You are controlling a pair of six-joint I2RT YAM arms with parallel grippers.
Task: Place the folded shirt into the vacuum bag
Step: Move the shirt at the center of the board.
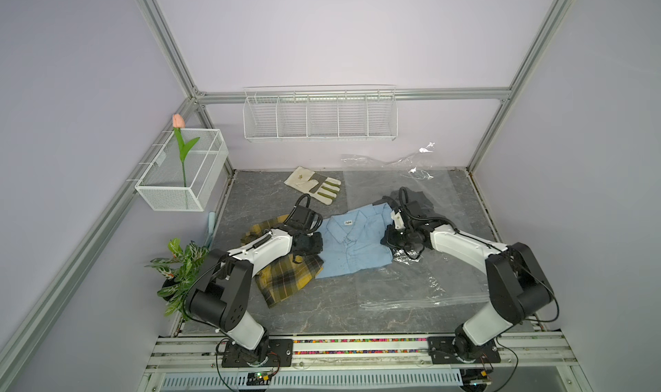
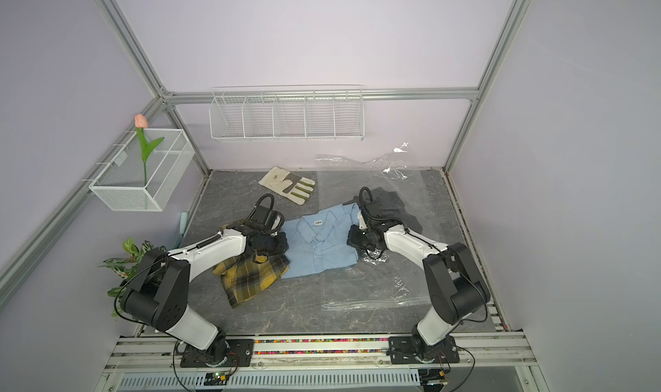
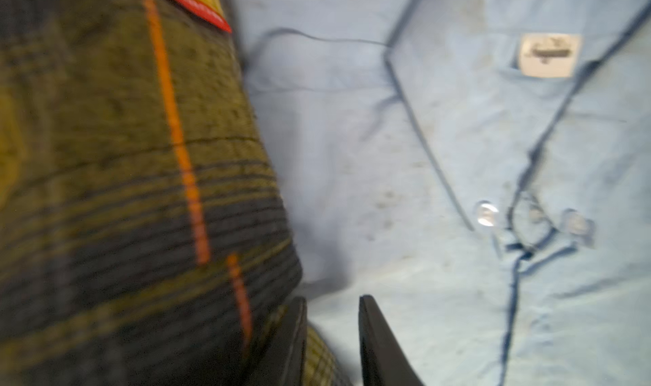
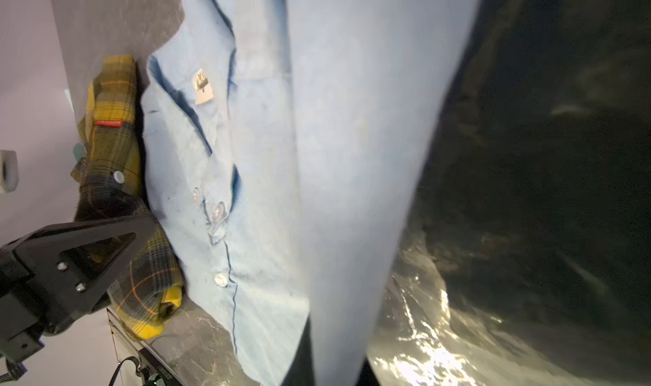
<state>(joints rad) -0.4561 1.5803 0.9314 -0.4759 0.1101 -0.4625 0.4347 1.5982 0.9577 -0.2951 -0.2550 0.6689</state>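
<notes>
Grey, marble-veined table [image 1: 304,313] carries the shirts, the bag and the glove. On its right half lies the bag [image 1: 411,286], clear crinkly plastic, flat toward the front and rumpled up against the back wall, glinting in both top views. Through it the right wrist view shows a dark mass [image 4: 546,155] that we cannot name. On the back wall hangs a white wire rack [image 1: 320,116] of five compartments. On the left wall a white mesh basket [image 1: 200,179] holds one pink tulip [image 1: 178,121], upright.

The shirt [image 1: 352,245], pale blue cloth folded to a rough rectangle with its collar toward the back, lies mid-table. Its right part overlaps the bag's left edge, and we cannot tell whether it is inside the bag or merely on it. Touching its left side, a plaid shirt [image 1: 286,281] in yellow and dark checks lies crumpled. A leafy plant [image 1: 179,268] stands off the table's left edge. A cream glove [image 1: 314,184] with olive finger patches lies flat near the back.

The right claw [image 1: 387,239] is clenched on the shirt's right edge: its wrist view shows a blue fold rising from between the jaws. The left claw [image 3: 333,331] sits at the shirt's left edge, over the plaid shirt. Its jaws stand slightly apart, and we cannot tell whether they pinch cloth.

The wrist views alone resolve the shirt's clear buttons [image 3: 486,213] and the plaid shirt's red tag [image 4: 109,122].
</notes>
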